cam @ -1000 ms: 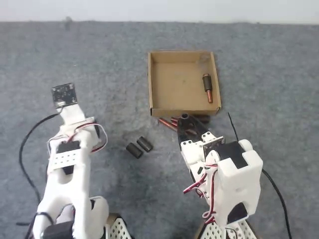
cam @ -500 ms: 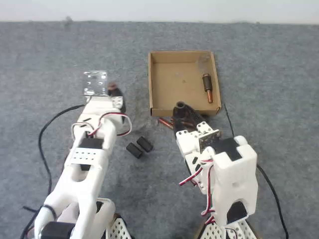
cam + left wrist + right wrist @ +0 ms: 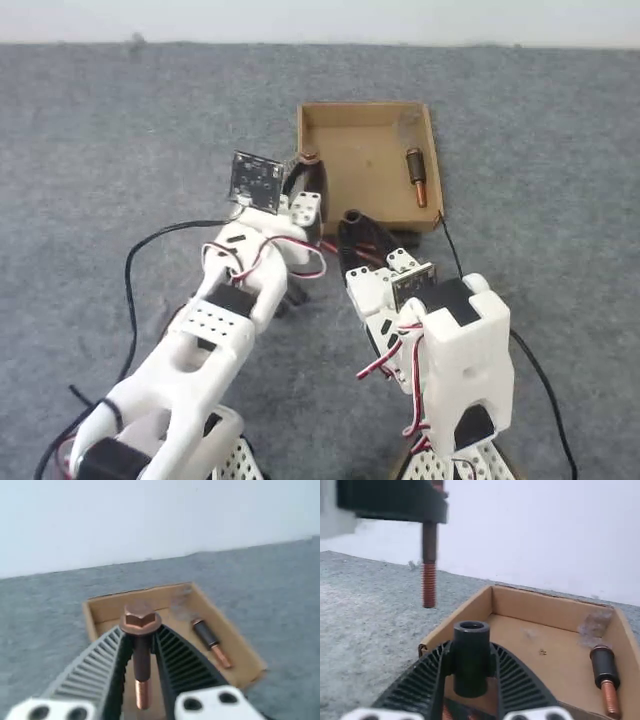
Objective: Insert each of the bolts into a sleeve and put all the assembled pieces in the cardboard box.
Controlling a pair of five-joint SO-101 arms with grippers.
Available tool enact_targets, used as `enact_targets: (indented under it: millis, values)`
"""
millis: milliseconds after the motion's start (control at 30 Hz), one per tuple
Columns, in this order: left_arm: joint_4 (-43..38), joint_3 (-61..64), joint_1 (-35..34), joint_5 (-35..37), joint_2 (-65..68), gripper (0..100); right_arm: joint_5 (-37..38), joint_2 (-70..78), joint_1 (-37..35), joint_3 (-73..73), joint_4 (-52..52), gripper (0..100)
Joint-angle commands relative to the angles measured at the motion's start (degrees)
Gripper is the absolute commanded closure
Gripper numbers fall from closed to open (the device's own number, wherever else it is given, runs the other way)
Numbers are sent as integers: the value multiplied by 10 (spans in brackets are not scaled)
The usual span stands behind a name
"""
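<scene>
**Bolt in one gripper, sleeve in the other, both at the box edge**

High view: the left gripper [image 3: 305, 176] hangs over the left wall of the cardboard box [image 3: 366, 106], with a copper bolt [image 3: 308, 158] at its tip. The right gripper [image 3: 352, 222] sits just beside it, short of the box's near wall. One assembled piece [image 3: 417, 177] lies inside the box, off to the right of both grippers.

Left wrist view: the left gripper's ribbed fingers [image 3: 107, 652] are clamped on the bolt's shank – hex head just past the fingertips, threaded end pointing down. The box lies beyond the tips, and the assembled piece is off to one side of them.

Right wrist view: the right gripper's jaws are closed around a black sleeve [image 3: 471, 647], which is upright with its open bore on top. The bolt hangs from the left gripper, above and to one side of the sleeve, not touching it. The open box lies straight ahead.
</scene>
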Motion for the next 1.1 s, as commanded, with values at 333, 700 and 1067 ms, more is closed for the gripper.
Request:
enact_targets:
  millis: [333,700,1067]
  values:
    - [-35,-38,47,80,-29,989,-6,-26,-1,14,-19,993]
    - [-32,-33,65,81,-24,989,-6,-26,-1,17,-19,993]
    - [-32,-22,75,83,-24,989,-8,-68,-2,49,-18,993]
